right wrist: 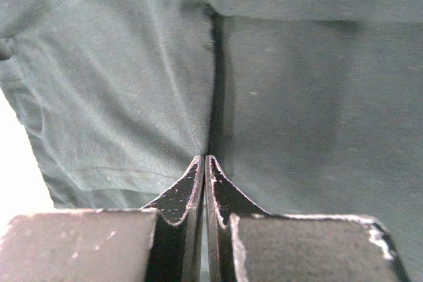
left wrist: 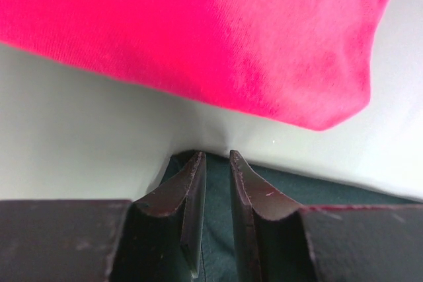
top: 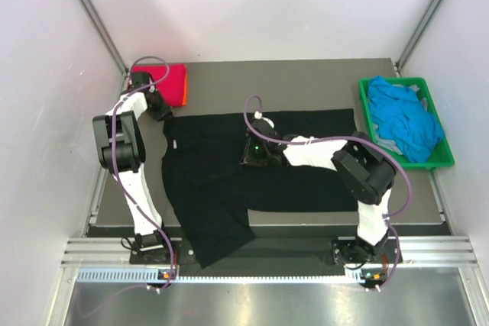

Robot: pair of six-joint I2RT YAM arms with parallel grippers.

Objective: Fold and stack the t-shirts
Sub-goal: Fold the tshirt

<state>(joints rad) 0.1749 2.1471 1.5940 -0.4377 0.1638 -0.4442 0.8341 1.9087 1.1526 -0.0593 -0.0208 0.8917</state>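
Note:
A large black t-shirt (top: 260, 173) lies spread over the table, its lower part hanging off the front edge. My right gripper (top: 254, 150) (right wrist: 205, 158) is shut on a raised crease of the black t-shirt (right wrist: 119, 97) near its middle. My left gripper (top: 162, 111) (left wrist: 217, 155) rests at the shirt's far left corner, jaws a narrow gap apart, with dark cloth (left wrist: 218, 216) showing flat between them. Just beyond it lies a folded magenta-red t-shirt (top: 170, 80) (left wrist: 198, 24) on an orange one (top: 186, 94). Bright blue t-shirts (top: 401, 116) fill the crate.
The green plastic crate (top: 365, 112) stands at the right edge of the grey mat (top: 306, 74). White walls close in on the left, right and back. The arm bases sit on the metal rail (top: 260, 253) at the front.

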